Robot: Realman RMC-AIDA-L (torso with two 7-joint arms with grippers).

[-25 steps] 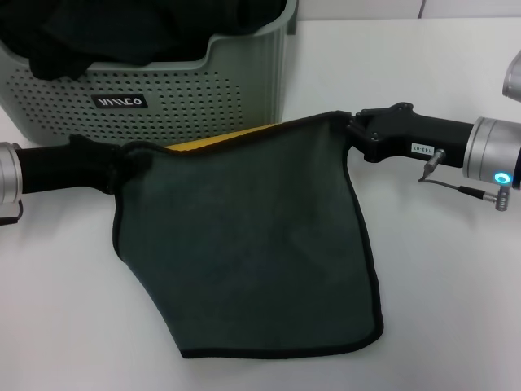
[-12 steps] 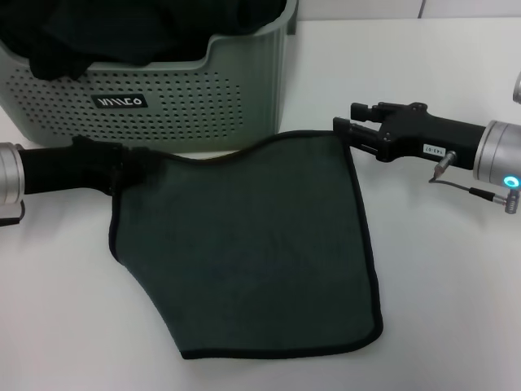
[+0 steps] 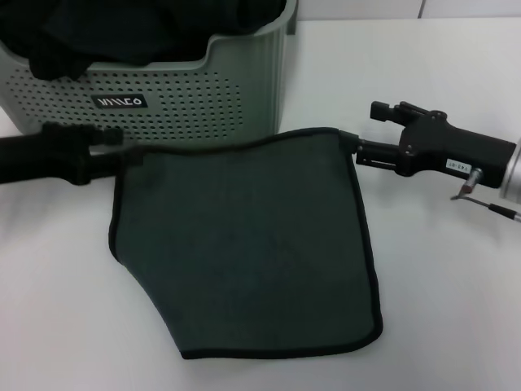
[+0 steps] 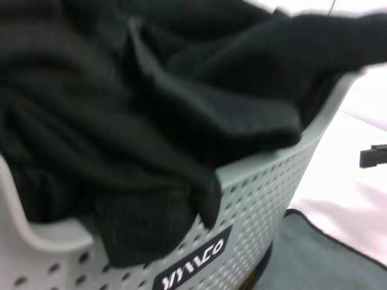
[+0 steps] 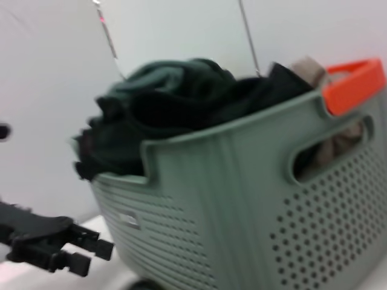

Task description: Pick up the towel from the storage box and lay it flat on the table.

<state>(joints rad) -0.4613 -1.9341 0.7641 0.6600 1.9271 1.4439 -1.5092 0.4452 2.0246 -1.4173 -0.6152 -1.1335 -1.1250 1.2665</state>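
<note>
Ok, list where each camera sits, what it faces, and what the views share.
Head: above, looking down at the towel flat on the table; left gripper and right gripper at its far corners.
Left wrist: close to the storage box, black cloths inside.
Right wrist: beside the box; the left gripper shows.
Shared: box.

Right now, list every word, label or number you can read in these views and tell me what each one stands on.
White letters on the small black label on the storage box, front wall: they read roughly "VYMCO" in the left wrist view, though the strokes are too blurred to be sure.
Small white sticker on the right arm, behind its hand: print too small to read.
No other text shows.
</note>
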